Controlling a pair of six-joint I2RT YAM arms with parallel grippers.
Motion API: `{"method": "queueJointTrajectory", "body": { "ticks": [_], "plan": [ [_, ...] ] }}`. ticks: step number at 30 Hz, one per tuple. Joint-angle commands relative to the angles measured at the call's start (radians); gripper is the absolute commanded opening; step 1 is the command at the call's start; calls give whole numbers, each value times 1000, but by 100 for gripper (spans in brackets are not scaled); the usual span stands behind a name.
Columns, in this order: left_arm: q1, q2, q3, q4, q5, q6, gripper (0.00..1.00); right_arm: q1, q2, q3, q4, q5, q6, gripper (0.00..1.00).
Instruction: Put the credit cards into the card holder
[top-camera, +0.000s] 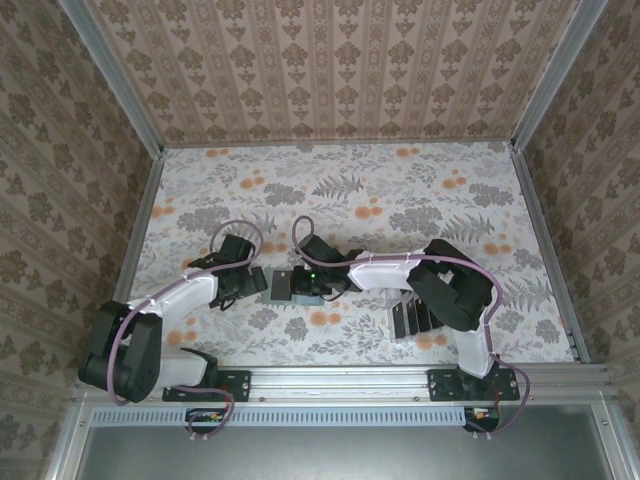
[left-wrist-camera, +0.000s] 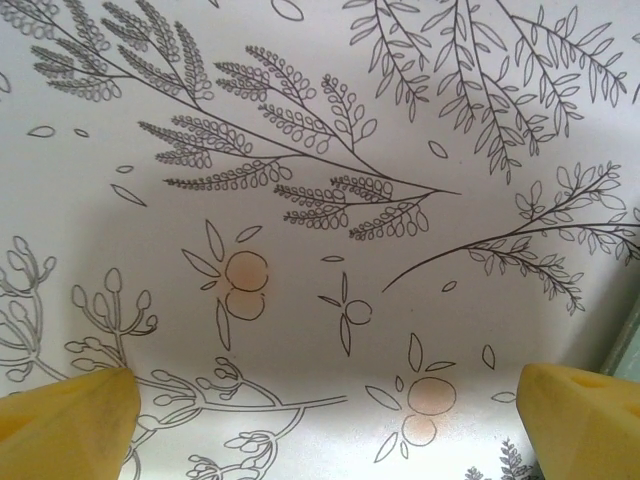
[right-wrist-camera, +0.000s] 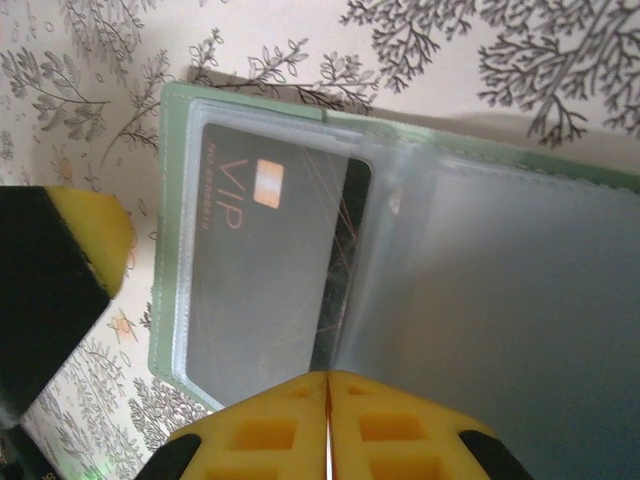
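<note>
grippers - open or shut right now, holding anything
Left gripper: open, holding nothing.
Right gripper: shut over the middle of the open wallet; a grip cannot be told.

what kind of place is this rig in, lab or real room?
Probably a staged test booth, not a real room: wallpaper panels in a metal frame, a floral-print table, a mounting rail at its near edge.

Soft diffuse light, faint shadows; wrist views warm-tinted, dimmer, near foreground blurred.
</note>
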Motion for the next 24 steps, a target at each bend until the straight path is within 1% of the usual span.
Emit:
{"method": "queueJointTrajectory", "body": {
  "ticks": [1, 17, 21, 24],
  "plan": [
    [-10, 16, -22, 14, 11, -23, 100, 6, 32, 38, 12, -15, 16, 11],
    [-42, 34, -36, 34, 16, -37, 100, 7, 72, 93, 10, -52, 19, 11],
    [-43, 23, -25, 20, 12, -31, 100, 4, 12, 73, 9, -45, 6, 11],
    [-43, -2, -8, 2, 3, -21, 100, -6, -58, 45, -27, -13, -25, 16]
  ]
}}
